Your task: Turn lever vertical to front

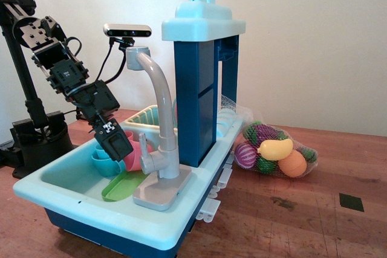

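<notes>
On the wooden counter (290,209) sits a pale turquoise toy sink (72,194) with a dark blue underside, and from its back right rises a tall dark blue column topped by a light blue cap (202,22). Left of the sink stands a black robot arm (60,74), reaching down and rightward over the basin. A grey faucet is mounted at the sink's front rim: its curved spout (158,86) arches up and back toward the left, standing on a flat grey base plate (162,190). At the far right of the counter lies a mesh bag of toy fruit and vegetables (275,152), touching the sink's right side. Inside the basin are a green plate (121,187), a teal cup (106,162) and a pink cup (136,155). The arm's gripper (124,149) hangs just above these dishes, close to the left of the faucet; whether its jaws are parted or pressed together cannot be told from this angle. The lever (145,149), a short grey-beige stub, branches from the faucet's lower body toward the left and points upward, just beside the gripper's tip.
</notes>
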Controlling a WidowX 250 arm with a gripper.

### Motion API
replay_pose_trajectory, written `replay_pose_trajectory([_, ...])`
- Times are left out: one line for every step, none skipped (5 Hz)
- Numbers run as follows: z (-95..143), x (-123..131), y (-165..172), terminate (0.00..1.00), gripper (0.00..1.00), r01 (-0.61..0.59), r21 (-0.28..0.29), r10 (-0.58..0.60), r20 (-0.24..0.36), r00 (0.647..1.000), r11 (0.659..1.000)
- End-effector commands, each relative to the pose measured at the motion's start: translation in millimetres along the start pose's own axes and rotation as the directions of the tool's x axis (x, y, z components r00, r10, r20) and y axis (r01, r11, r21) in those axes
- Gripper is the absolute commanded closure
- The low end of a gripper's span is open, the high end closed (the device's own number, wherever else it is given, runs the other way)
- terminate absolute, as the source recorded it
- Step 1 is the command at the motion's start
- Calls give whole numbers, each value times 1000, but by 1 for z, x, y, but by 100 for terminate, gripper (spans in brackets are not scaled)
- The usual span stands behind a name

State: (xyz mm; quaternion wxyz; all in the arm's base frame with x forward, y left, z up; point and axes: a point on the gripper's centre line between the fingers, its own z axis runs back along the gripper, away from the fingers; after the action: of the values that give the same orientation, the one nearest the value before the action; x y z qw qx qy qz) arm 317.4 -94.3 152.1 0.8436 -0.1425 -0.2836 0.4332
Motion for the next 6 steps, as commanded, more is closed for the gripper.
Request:
replay_pose_trajectory([0,0,0,0,0,0,0,0,0,1000,1000])
replay_pose_trajectory([-3,-6,-38,0,0,36,-34,-37,-24,999,999])
replay_pose_trajectory([0,-6,-60,0,0,58,-41,-59,-20,998,997])
replay_pose_trajectory([1,-3,-78,0,0,76,-59,-78,-34,996,995])
replay_pose_trajectory([10,8,-93,0,0,106,-86,-107,-8,994,991])
replay_pose_trajectory([25,29,-105,0,0,150,-112,-149,14,989,982])
